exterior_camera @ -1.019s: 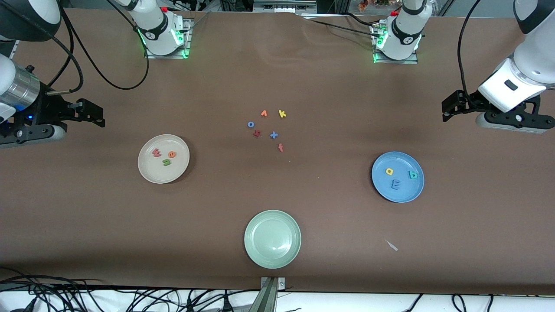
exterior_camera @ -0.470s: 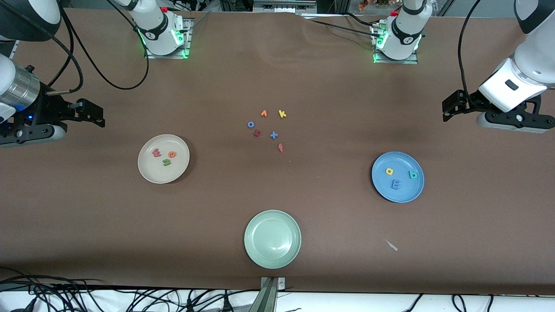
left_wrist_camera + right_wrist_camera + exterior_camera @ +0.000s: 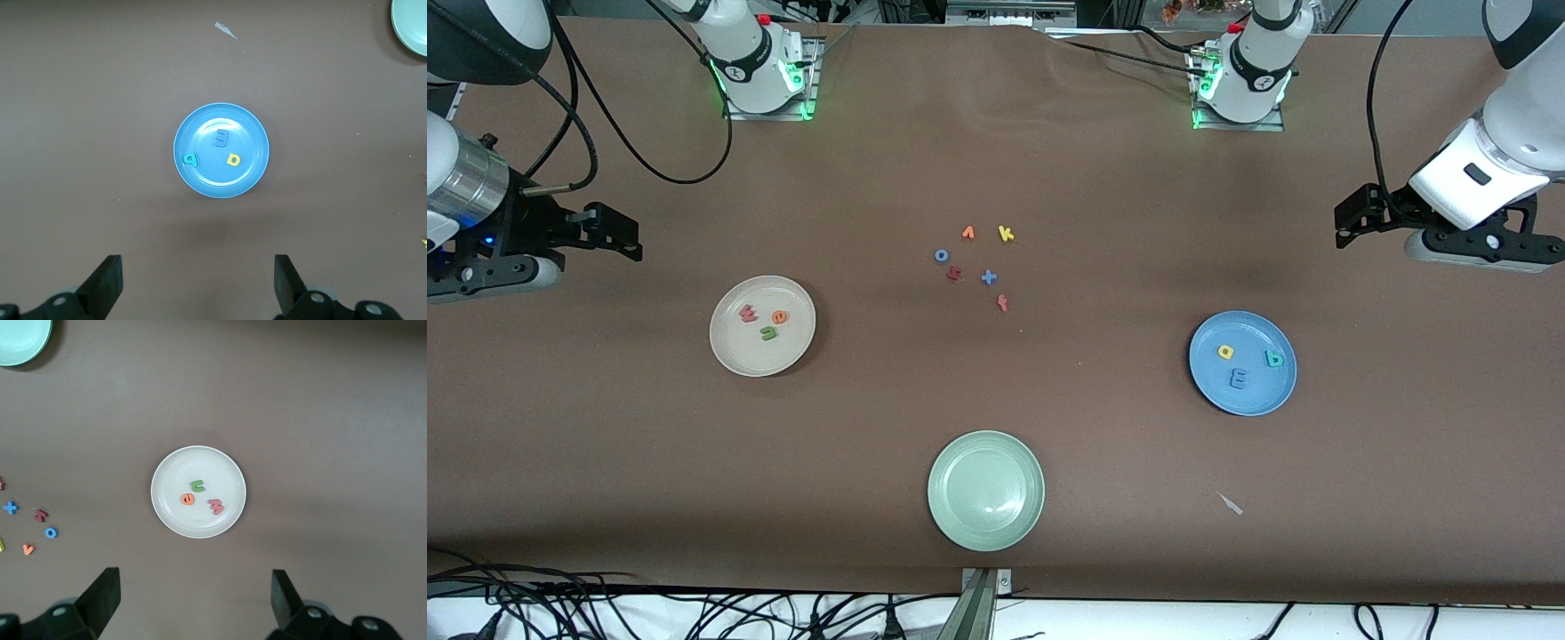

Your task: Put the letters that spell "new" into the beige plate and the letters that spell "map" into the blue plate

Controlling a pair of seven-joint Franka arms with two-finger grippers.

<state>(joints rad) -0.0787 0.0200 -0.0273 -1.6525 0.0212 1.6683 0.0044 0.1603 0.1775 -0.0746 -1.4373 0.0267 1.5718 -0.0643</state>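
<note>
The beige plate (image 3: pixel 738 351) (image 3: pixel 193 520) holds the green n (image 3: pixel 768 332) (image 3: pixel 197 485), orange e (image 3: pixel 780 316) (image 3: pixel 188 499) and pinkish-red w (image 3: pixel 748 313) (image 3: pixel 215 506). In the blue plate (image 3: pixel 1254 396) (image 3: pixel 213 180) lie the blue m (image 3: pixel 1237 379) (image 3: pixel 221 139), yellow a (image 3: pixel 1225 351) (image 3: pixel 233 160) and teal p (image 3: pixel 1274 358) (image 3: pixel 191 159). My left gripper (image 3: pixel 1347 222) (image 3: pixel 198 267) hangs open and empty over bare table at the left arm's end. My right gripper (image 3: pixel 624 238) (image 3: pixel 195 581) hangs open and empty over bare table at the right arm's end.
A pale green plate (image 3: pixel 985 490) sits empty near the front edge. Mid-table lie loose letters: orange v (image 3: pixel 967 233), yellow k (image 3: pixel 1006 234), blue o (image 3: pixel 941 255), a dark red squiggle (image 3: pixel 953 274), blue x (image 3: pixel 988 277), red f (image 3: pixel 1003 303). A white scrap (image 3: pixel 1231 504) lies nearer the camera than the blue plate.
</note>
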